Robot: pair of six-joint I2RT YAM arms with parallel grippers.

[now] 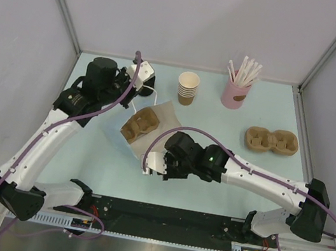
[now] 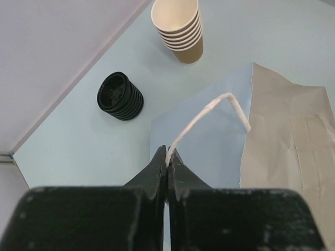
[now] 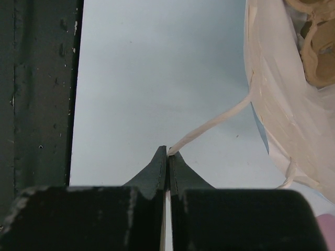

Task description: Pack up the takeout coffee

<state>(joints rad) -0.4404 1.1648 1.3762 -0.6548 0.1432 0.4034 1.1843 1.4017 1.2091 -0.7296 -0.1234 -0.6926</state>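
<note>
A paper bag (image 1: 164, 120) is held tilted by its handles mid-table with a brown cardboard cup carrier (image 1: 140, 125) in its mouth. My left gripper (image 1: 135, 90) is shut on one white twisted handle (image 2: 209, 112) of the bag (image 2: 288, 130). My right gripper (image 1: 148, 165) is shut on the other handle (image 3: 209, 128), with the bag (image 3: 282, 104) and the carrier (image 3: 316, 47) to its left. A single lidded takeout coffee cup is not in view.
A stack of lidless brown cups (image 1: 188, 88) and a pink cup of white sticks (image 1: 236, 90) stand at the back. A second cup carrier (image 1: 272, 141) lies at the right. A stack of black lids (image 2: 120, 97) sits near the back wall.
</note>
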